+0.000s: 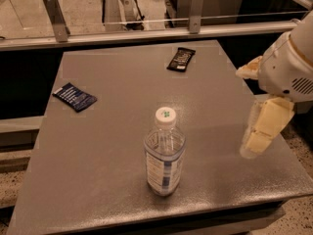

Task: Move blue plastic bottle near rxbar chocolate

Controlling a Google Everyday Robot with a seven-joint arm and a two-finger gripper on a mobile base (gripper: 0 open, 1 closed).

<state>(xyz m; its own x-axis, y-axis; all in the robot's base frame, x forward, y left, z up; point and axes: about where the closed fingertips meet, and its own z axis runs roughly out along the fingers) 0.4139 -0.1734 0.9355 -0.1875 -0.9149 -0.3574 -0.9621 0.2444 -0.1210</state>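
The blue plastic bottle (165,153) stands upright near the table's front middle. It is clear, with a white cap bearing a green mark and a white-and-blue label. The rxbar chocolate (181,59), a flat black wrapper, lies at the far side of the table, right of centre, well apart from the bottle. My gripper (264,126) hangs at the right edge of the table, to the right of the bottle and about level with it, touching nothing. The white arm housing (288,70) sits above it.
A dark blue flat packet (75,96) with white text lines lies at the table's left side. The grey table (122,131) ends in a front edge just below the bottle. A metal rail with glass (122,33) runs behind the table.
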